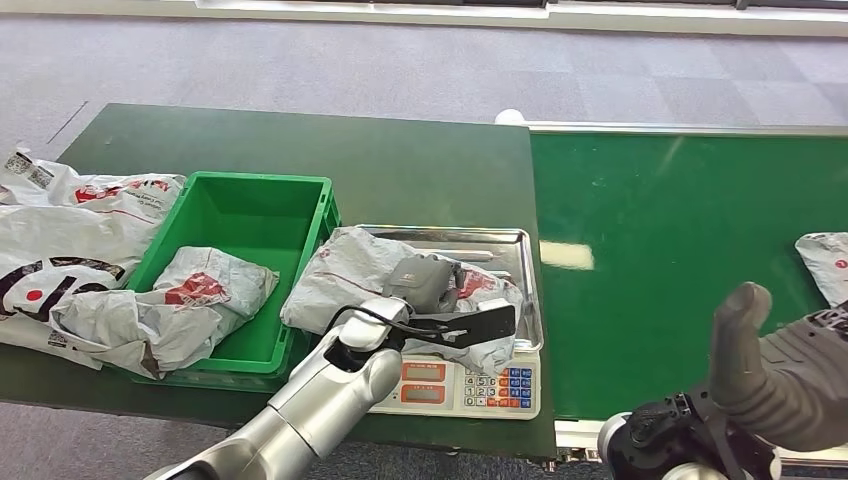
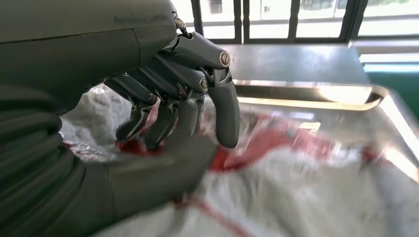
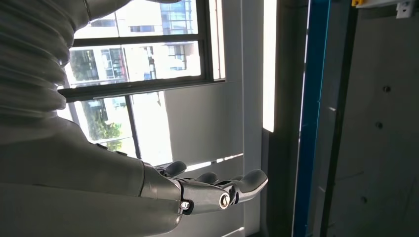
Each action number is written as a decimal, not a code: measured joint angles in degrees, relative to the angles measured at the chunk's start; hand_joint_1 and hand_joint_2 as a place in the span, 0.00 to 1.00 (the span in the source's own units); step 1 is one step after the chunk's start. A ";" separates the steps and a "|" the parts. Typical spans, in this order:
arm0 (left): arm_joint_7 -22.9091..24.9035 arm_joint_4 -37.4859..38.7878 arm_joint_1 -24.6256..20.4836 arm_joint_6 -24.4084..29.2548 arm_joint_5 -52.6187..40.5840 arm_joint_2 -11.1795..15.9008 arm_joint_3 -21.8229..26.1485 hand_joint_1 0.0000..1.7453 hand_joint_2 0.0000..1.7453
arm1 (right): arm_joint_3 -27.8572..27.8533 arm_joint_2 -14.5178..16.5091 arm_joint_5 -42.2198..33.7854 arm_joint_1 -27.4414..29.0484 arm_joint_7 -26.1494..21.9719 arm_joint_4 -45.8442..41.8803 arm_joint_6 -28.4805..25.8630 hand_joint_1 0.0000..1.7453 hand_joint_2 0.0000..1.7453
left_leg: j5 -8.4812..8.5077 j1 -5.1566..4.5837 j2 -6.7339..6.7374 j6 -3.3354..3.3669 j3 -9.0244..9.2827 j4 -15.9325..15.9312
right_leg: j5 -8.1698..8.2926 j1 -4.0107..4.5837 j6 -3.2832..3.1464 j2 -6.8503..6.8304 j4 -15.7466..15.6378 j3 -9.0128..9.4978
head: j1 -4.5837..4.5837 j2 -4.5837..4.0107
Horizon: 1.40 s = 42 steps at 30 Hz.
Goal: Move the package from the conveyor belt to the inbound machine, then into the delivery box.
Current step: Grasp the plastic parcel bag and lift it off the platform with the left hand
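Note:
A grey-white package with red print [image 1: 345, 270] lies on the steel tray [image 1: 500, 235] of the inbound scale [image 1: 465, 385]. My left hand [image 1: 430, 283] rests on top of it. In the left wrist view its fingers [image 2: 188, 108] are open over the package's red-printed film [image 2: 306, 187], with the tray rim [image 2: 306, 94] behind. My right hand [image 1: 770, 360] is raised at the lower right above the belt's near edge, its fingers [image 3: 207, 190] stretched out and holding nothing. Another package [image 1: 825, 262] lies at the right edge of the green conveyor belt [image 1: 680, 250].
A green delivery box [image 1: 250, 215] stands left of the scale with one package [image 1: 200, 290] inside. Several more packages [image 1: 60, 230] are piled on the dark green table left of the box. The scale's keypad faces the table's front edge.

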 joint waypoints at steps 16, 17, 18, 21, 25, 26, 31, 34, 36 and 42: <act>2.18 -14.88 -0.36 -2.64 -0.16 2.14 2.38 0.00 1.00 | -0.91 0.39 -0.56 -0.07 0.02 0.00 0.00 0.00 1.00 | 0.01 0.00 -0.01 -0.01 -0.03 -0.01 | 0.00 0.01 0.00 -0.02 0.00 -0.01 | 0.00 0.00; 2.33 -14.57 -0.38 -3.07 -0.40 2.19 2.38 0.00 1.00 | -0.91 0.39 -0.56 -0.10 0.02 0.00 0.00 0.00 1.00 | 0.01 0.00 -0.01 -0.01 -0.03 -0.01 | 0.00 0.01 0.00 -0.01 0.00 -0.01 | 0.00 0.00; 2.48 -14.24 -0.43 -3.43 -0.59 2.20 2.38 0.00 1.00 | -0.91 0.39 -0.56 -0.14 0.02 0.00 0.00 0.00 1.00 | 0.01 0.00 -0.01 -0.01 -0.03 -0.01 | 0.00 0.00 0.00 -0.01 0.00 -0.01 | 0.00 0.00; 3.16 -12.27 -0.94 -6.54 -1.44 2.16 2.38 0.00 1.00 | -0.91 0.39 -0.47 -0.37 0.02 0.04 0.00 0.00 1.00 | 0.01 0.00 -0.01 -0.01 -0.02 -0.01 | 0.00 0.00 0.00 -0.01 0.00 -0.01 | 0.00 0.00; 3.11 -5.98 -1.71 -10.74 -3.17 1.44 2.32 0.00 1.00 | -0.91 0.42 0.27 -0.62 0.02 0.16 0.00 0.00 1.00 | 0.01 0.00 -0.01 -0.01 -0.03 0.00 | 0.00 0.00 0.00 -0.01 0.00 -0.04 | 0.00 0.00; 2.86 -4.22 -1.91 -11.18 -3.67 1.11 2.28 0.00 1.00 | -0.91 0.47 0.55 -0.63 0.02 0.18 0.00 0.00 1.00 | 0.01 0.00 -0.01 -0.01 -0.03 0.00 | 0.00 0.00 0.00 -0.01 0.00 -0.03 | 0.00 0.00; 2.02 2.20 -3.54 -12.56 -5.00 -0.44 2.07 0.73 1.00 | -0.91 0.75 1.54 -0.62 0.02 0.22 0.00 0.00 1.00 | 0.01 0.00 -0.02 -0.01 -0.01 0.00 | 0.00 0.00 0.00 -0.02 0.00 0.01 | -0.01 0.00; 1.74 4.11 -4.28 -14.24 -5.45 -0.92 1.79 1.00 1.00 | -0.93 0.95 1.98 -0.59 0.02 0.24 0.00 0.00 1.00 | 0.01 0.00 -0.04 -0.01 0.03 -0.01 | -0.01 0.00 0.01 -0.04 -0.01 0.06 | -0.01 0.00; 1.48 5.01 -4.51 -14.90 -5.68 -1.18 1.60 1.00 1.00 | -0.99 1.12 2.42 -0.53 0.02 0.24 0.00 0.00 1.00 | 0.01 0.00 -0.05 0.00 0.06 -0.01 | -0.01 0.00 0.01 -0.05 -0.01 0.10 | 0.00 0.00; 1.32 6.47 -4.57 -11.65 -3.98 -1.56 1.59 1.00 1.00 | -1.38 2.02 3.70 0.44 0.02 0.22 0.00 0.00 1.00 | 0.06 -0.01 -0.03 0.04 0.08 0.00 | 0.04 -0.01 0.05 -0.04 -0.01 0.12 | 0.00 0.00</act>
